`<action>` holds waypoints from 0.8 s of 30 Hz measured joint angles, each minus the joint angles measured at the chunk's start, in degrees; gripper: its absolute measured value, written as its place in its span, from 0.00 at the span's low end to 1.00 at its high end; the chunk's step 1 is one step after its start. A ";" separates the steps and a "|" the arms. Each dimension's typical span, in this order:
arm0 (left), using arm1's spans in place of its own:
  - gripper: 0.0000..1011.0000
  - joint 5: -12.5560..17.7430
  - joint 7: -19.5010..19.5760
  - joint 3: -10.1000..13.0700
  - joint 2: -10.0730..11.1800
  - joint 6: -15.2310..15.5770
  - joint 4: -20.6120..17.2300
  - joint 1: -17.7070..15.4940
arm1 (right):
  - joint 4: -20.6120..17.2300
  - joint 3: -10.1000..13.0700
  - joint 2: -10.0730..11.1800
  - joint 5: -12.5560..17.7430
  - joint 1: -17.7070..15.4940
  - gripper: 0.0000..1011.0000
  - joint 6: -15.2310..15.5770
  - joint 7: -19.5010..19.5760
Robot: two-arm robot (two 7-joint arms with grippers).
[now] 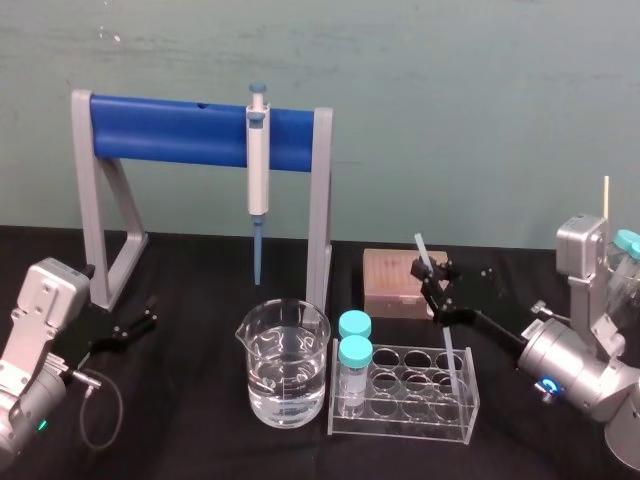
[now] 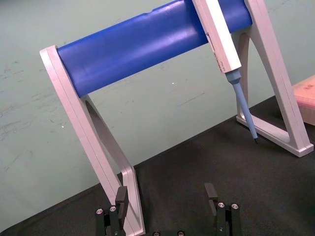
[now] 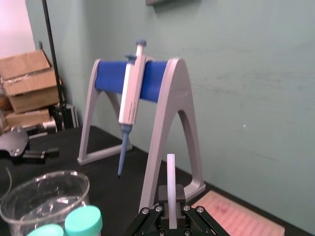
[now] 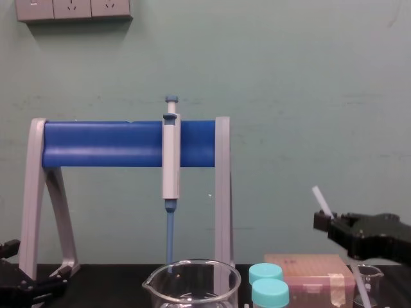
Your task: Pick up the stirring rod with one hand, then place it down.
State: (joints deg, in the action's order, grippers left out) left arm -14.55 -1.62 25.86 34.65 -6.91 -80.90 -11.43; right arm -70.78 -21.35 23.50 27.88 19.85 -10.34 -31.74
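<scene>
While my right gripper [image 1: 437, 285] clamps the stirring rod [image 1: 423, 252], it hangs tilted over the test-tube rack [image 1: 400, 425].
I'd lift the rod higher first, tip clear of the rack; left gripper [image 1: 148, 315] idles open at left.

- A pale green wall [image 1: 450, 90], scuffed and marked in places, closed off the far side.
- A black table [image 1: 190, 430] ran from left to right on the near side, up to the wall.
- White wall sockets [image 4: 74, 9] sat high at the far left.
- Stacked cardboard boxes [image 3: 27, 78] stood beyond the table, beside a thin black pole [image 3: 51, 54].
</scene>
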 joint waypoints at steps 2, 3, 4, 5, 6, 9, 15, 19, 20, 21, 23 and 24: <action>0.99 0.00 0.00 0.00 0.00 0.00 0.00 0.00 | -0.93 0.69 -0.13 0.17 -0.39 0.07 0.12 0.16; 0.99 0.00 0.00 0.00 0.00 0.00 0.00 0.00 | -1.53 1.03 -0.20 0.26 -0.61 0.07 0.18 0.21; 0.99 0.00 0.00 0.00 0.00 0.00 0.00 0.00 | -1.86 1.20 -0.23 0.33 -0.71 0.07 0.20 0.23; 0.99 0.00 0.00 0.00 0.00 0.00 0.00 0.00 | -1.86 1.20 -0.23 0.33 -0.71 0.07 0.20 0.23; 0.99 0.00 0.00 0.00 0.00 0.00 0.00 0.00 | -2.52 1.53 -0.31 0.48 -0.87 0.07 0.21 0.26; 0.99 0.00 0.00 0.00 0.00 0.00 0.00 0.00 | -3.75 2.12 -0.45 0.80 -1.13 0.07 0.17 0.23; 0.99 0.00 0.00 0.00 0.00 0.00 0.00 0.00 | -6.35 3.25 -0.86 1.27 -1.58 0.07 -1.30 0.26; 0.99 0.00 0.00 0.00 0.00 0.00 0.00 0.00 | -7.37 3.84 -1.14 1.09 -1.88 0.07 -2.59 0.66; 0.99 0.00 0.00 0.00 0.00 0.00 0.00 0.00 | -7.54 3.98 -1.19 1.04 -1.94 0.07 -2.93 0.72; 0.99 0.00 0.00 0.00 0.00 0.00 0.00 0.00 | -7.94 4.32 -1.32 0.92 -2.09 0.07 -3.75 0.88; 0.99 0.00 0.00 0.00 0.00 0.00 0.00 0.00 | -8.38 4.85 -1.54 0.48 -2.31 0.07 -5.16 1.11; 0.99 0.00 0.00 0.00 0.00 0.00 0.00 0.00 | -8.43 5.00 -1.63 0.27 -2.36 0.07 -5.71 1.17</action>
State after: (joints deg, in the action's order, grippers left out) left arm -14.55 -1.62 25.86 34.65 -6.91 -80.90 -11.43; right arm -79.21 -16.35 21.86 28.15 17.49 -16.06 -30.57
